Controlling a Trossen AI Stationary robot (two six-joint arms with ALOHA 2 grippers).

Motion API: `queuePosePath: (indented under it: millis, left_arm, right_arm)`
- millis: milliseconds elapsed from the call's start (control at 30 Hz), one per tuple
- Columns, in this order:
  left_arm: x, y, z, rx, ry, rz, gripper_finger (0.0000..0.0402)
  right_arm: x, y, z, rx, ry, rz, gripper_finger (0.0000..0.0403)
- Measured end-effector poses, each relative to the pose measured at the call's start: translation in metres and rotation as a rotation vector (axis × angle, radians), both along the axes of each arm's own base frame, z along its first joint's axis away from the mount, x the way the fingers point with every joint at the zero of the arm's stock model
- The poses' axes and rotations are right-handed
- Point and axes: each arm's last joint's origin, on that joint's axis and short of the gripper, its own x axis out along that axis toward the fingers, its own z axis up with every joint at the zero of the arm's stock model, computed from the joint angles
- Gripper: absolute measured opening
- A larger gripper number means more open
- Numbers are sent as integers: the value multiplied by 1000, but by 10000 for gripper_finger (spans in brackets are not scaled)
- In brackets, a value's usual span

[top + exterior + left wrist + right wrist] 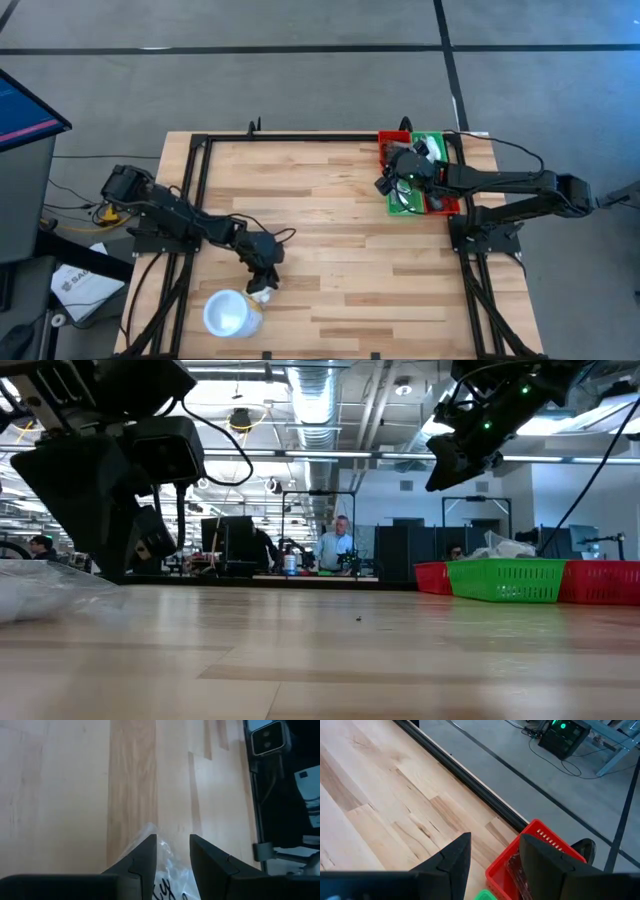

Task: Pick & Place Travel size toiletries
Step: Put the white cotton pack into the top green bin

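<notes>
sachet [167, 865]: clear plastic, crinkled | between left tool's [172, 857] fingers | over table's near-left area

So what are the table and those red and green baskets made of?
The table looks like wood: pale planks with visible grain and joints, a smooth, slightly shiny finish. The red basket and green basket look like plastic, probably: bright, even colour, with slotted, lattice-like walls. The frame round the table seems to be black metal, though that is harder to tell.

Bright, even overhead light; ceiling lamps [240, 418] glare in the low view, its foreground blurred.
</notes>
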Motion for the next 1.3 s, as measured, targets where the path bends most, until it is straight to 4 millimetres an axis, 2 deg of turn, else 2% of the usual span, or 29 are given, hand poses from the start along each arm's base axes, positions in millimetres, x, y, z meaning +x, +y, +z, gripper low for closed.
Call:
queuePosePath:
  millis: [500, 800, 933, 1200, 1300]
  left_arm:
    - [-1, -4, -2, 59, -20, 0, 114]
    - [-1, -5, -2, 90, -33, 14, 186]
    - [-2, -8, -3, 148, -66, -8, 203]
    - [-4, -14, -3, 168, -73, -19, 197]
    - [-3, -15, -9, 188, -52, -16, 191]
  right_arm:
    - [0, 0, 0, 0, 0, 0, 159]
    - [0, 0, 0, 0, 0, 0, 159]
    - [0, 0, 0, 0, 0, 0, 159]
    - [0, 0, 0, 0, -1, 0, 159]
    - [0, 0, 0, 0, 0, 0, 159]
